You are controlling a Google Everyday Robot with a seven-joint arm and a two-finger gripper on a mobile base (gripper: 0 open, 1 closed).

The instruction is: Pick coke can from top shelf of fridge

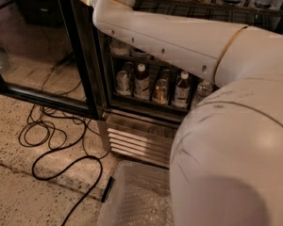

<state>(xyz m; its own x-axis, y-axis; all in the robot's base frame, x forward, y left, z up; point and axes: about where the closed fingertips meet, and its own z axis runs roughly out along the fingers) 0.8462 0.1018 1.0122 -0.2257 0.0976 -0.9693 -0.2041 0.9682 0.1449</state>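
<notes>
The fridge point(132, 140) stands ahead with its black-framed glass door point(80, 55) swung open to the left. My white arm point(179, 36) reaches up and left across the opening and leaves the frame at the top edge. The gripper is at that edge, partly in view. The coke can is out of view. One dark wire rack point(198, 6) with bottles shows at the very top, and I cannot tell whether it is the top shelf. A lower rack holds several bottles point(141, 81).
A louvred steel grille point(132, 145) runs along the fridge base. Black cables point(61, 140) loop over the speckled floor on the left. A clear plastic bin point(137, 197) lined with bubble wrap sits below the grille. My arm's bulky segment point(236, 164) fills the lower right.
</notes>
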